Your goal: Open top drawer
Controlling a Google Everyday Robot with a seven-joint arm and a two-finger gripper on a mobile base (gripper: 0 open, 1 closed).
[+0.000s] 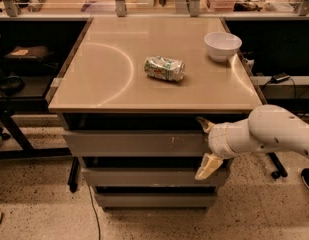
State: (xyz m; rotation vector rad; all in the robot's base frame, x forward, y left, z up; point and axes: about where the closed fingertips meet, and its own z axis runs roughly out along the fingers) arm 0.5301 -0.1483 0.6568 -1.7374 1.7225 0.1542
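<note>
The top drawer (134, 143) is the widest grey flat front under the beige tabletop, with white scratch marks right of centre. It stands out a little from the cabinet, a dark gap above it. My gripper (204, 147) reaches in from the right on a white arm and is open. Its upper finger (203, 124) is at the drawer's top right corner. Its lower finger (207, 167) hangs below the drawer's bottom edge. The drawer's right end lies between the two fingers.
Two narrower grey drawer fronts (149, 177) sit below. On the tabletop (104, 79) lie a crushed can (165, 68) and a white bowl (222, 45). A black shelf unit (19, 79) stands to the left, cables and a stand foot (277, 169) to the right.
</note>
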